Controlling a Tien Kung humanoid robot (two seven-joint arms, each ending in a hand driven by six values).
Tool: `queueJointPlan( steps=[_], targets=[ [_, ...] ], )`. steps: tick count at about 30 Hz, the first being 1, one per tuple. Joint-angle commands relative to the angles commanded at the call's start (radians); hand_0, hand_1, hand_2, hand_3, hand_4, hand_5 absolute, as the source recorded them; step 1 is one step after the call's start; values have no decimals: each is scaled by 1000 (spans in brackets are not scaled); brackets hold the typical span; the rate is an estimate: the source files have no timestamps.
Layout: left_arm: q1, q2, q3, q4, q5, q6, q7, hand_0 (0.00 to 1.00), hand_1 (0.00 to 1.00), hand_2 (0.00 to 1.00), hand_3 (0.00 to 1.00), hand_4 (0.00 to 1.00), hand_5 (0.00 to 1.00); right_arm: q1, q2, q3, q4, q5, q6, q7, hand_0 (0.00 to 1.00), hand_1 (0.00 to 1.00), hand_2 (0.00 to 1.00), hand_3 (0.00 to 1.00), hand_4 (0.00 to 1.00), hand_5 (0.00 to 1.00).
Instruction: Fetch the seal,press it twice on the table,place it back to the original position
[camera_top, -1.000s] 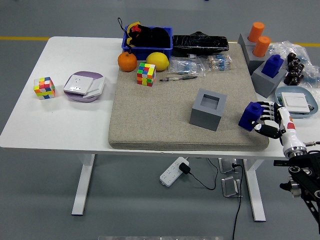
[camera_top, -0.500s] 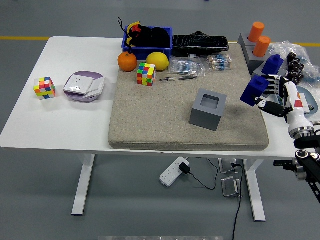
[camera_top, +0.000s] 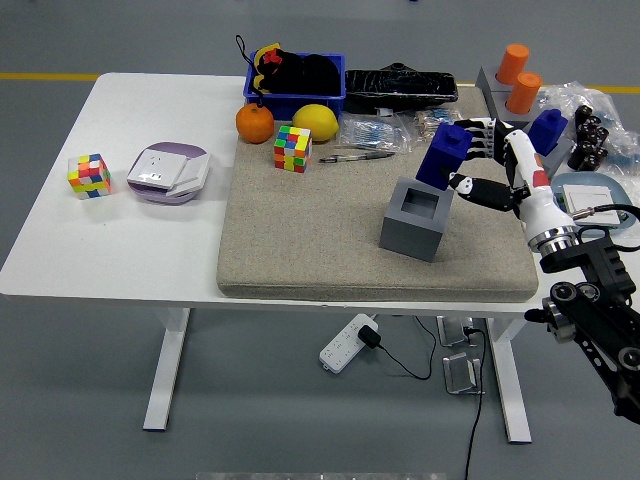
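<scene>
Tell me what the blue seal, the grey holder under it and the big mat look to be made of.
Blue seal, gripped by the right robot hand: probably hard plastic, matte, with an even colour and crisp edges. Grey holder: the same look, a dull, uniform grey block with a square recess, possibly moulded or printed plastic. Mat: seems to be felt or woven fabric, beige, with a speckled, non-reflective surface and soft rounded edges.

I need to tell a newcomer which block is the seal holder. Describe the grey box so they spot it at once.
On the beige mat covering the table's middle, look toward its right front. The grey box stands alone there, a cube with a square hollow on top. Unlike the grey stands at the far right, nothing sits in it; the right hand holds a blue block just above.
</scene>
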Motion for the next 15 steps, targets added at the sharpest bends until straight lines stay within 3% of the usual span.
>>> queueJointPlan(
  steps=[15],
  targets=[
    [-1,-4,-1,-1,4,0,0,722,695,685,720,643,219,60,22,-110,-129,54,10,18,562,407,405,434,676,2]
  ],
)
